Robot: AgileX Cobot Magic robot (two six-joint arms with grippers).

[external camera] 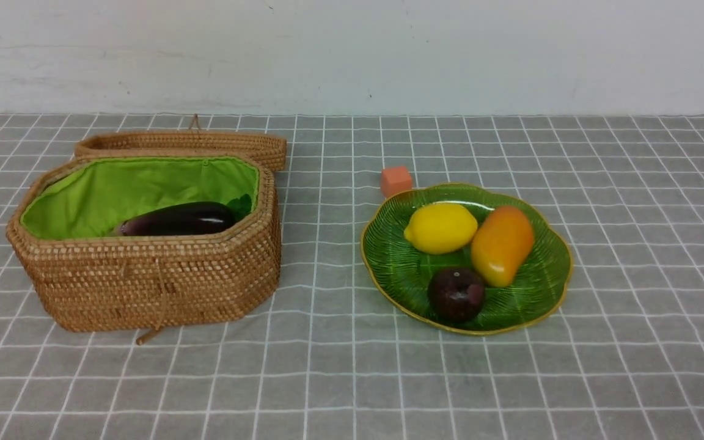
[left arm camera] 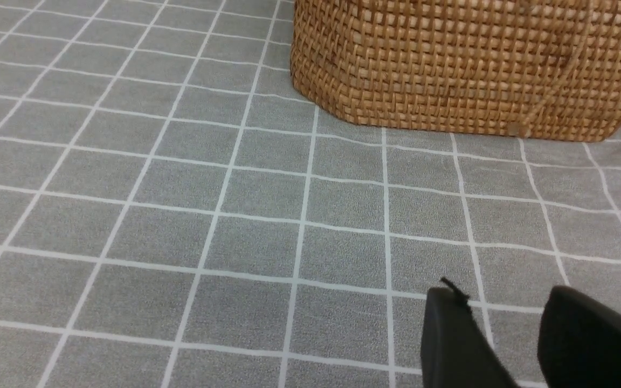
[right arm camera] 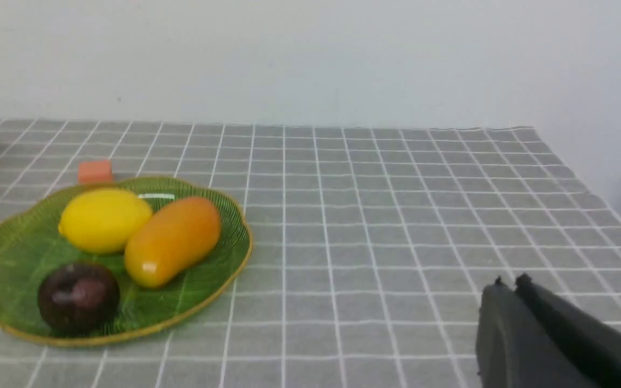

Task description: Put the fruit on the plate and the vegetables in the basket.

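The green leaf-shaped plate (external camera: 541, 287) (right arm camera: 3, 253) carries the fruit: a yellow lemon (external camera: 440, 228) (right arm camera: 104, 220), an orange-yellow mango (external camera: 502, 244) (right arm camera: 173, 240) and a dark maroon plum (external camera: 456, 294) (right arm camera: 78, 295). The woven basket (external camera: 144, 287) (left arm camera: 467, 64) stands on the left with its top uncovered. A purple eggplant (external camera: 178, 219) lies inside on the green lining, and dark green leaves (external camera: 241, 206) show at its end; the radish's white body is hidden. My left gripper (left arm camera: 502, 293) hovers open and empty over the cloth near the basket's wall. My right gripper (right arm camera: 511, 281) is shut and empty, to the plate's right. Neither arm shows in the front view.
The basket's woven lid (external camera: 181, 143) lies just behind the basket. A small orange cube (external camera: 396, 181) (right arm camera: 95, 171) sits on the grey checked cloth just beyond the plate's far edge. A white wall closes the back of the table.
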